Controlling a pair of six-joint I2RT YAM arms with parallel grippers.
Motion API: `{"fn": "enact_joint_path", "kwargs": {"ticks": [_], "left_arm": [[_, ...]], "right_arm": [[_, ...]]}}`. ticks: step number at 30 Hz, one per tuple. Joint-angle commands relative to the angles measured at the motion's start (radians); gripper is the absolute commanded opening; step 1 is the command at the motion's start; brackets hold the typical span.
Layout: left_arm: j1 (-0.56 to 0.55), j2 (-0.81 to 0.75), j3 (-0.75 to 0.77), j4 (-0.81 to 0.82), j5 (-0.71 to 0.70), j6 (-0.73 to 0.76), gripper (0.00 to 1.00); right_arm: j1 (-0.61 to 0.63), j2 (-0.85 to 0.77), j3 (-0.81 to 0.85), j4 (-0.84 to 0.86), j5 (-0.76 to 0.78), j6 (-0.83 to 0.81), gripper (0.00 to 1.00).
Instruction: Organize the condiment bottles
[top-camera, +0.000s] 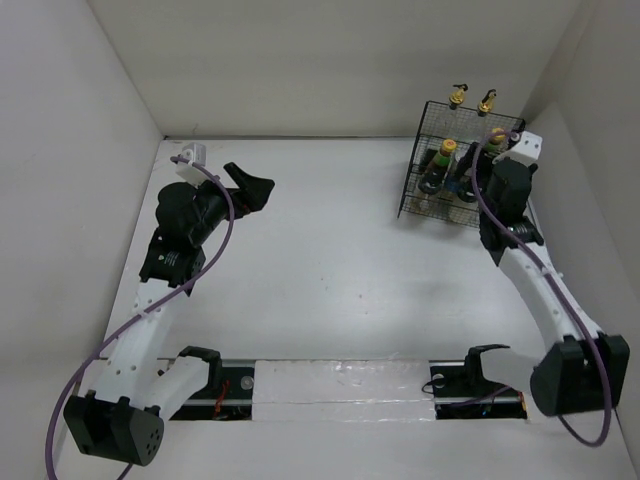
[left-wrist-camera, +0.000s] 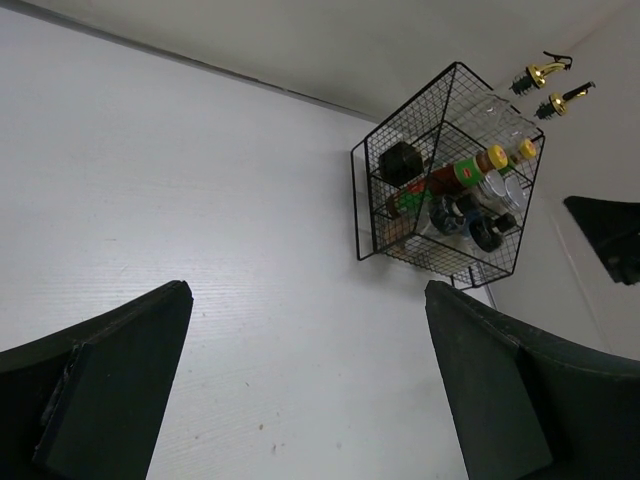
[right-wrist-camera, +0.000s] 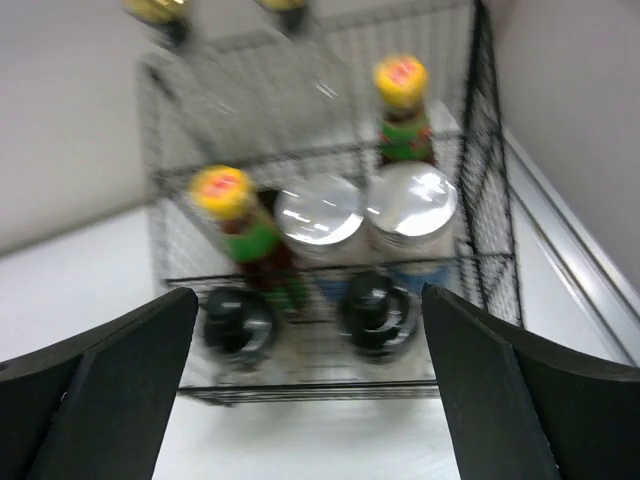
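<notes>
The condiment bottles (left-wrist-camera: 455, 190) all stand inside the black wire basket (right-wrist-camera: 482, 170). In the row nearest my right wrist camera are two black-capped jars (right-wrist-camera: 240, 322), side by side. Behind them, around the middle of the basket, two shakers (right-wrist-camera: 412, 205) with pale shiny lids stand against each other. A yellow-capped sauce bottle (right-wrist-camera: 232, 215) with a green label is just to their left. A second yellow-capped bottle (right-wrist-camera: 402, 100) stands further back, on the basket's right side. Along the basket's far wall are two clear glass bottles (top-camera: 457, 97), their gold spouts rising above its top edge. From my right wrist they are only a blur.

My right gripper (right-wrist-camera: 310, 300) hangs just before the basket's near side, jaws spread wide and nothing between them. My left gripper (left-wrist-camera: 307, 300) is well apart from the basket, off to its left above the white table (top-camera: 330, 260), jaws likewise released and empty. White walls (top-camera: 330, 60) run close behind the basket and along its right side.
</notes>
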Motion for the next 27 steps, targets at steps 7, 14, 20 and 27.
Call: {"fn": "enact_joint_path", "kwargs": {"ticks": [7, 14, 20, 27], "left_arm": [[0.02, -0.034, -0.004, 0.062, 0.013, -0.008, 0.99], [0.029, -0.055, -0.013, 0.062, 0.004, -0.008, 0.99], [0.029, -0.065, -0.013, 0.076, 0.024, -0.017, 0.99], [0.029, -0.065, -0.024, 0.111, 0.061, -0.028, 0.99]], "right_arm": [[0.282, -0.255, -0.206, 0.308, -0.48, 0.07, 1.0], [0.585, -0.192, -0.358, 0.296, -0.568, -0.024, 1.0], [0.694, -0.121, -0.435, 0.322, -0.505, -0.022, 1.0], [0.726, -0.066, -0.384, 0.305, -0.448, -0.012, 1.0]]}}
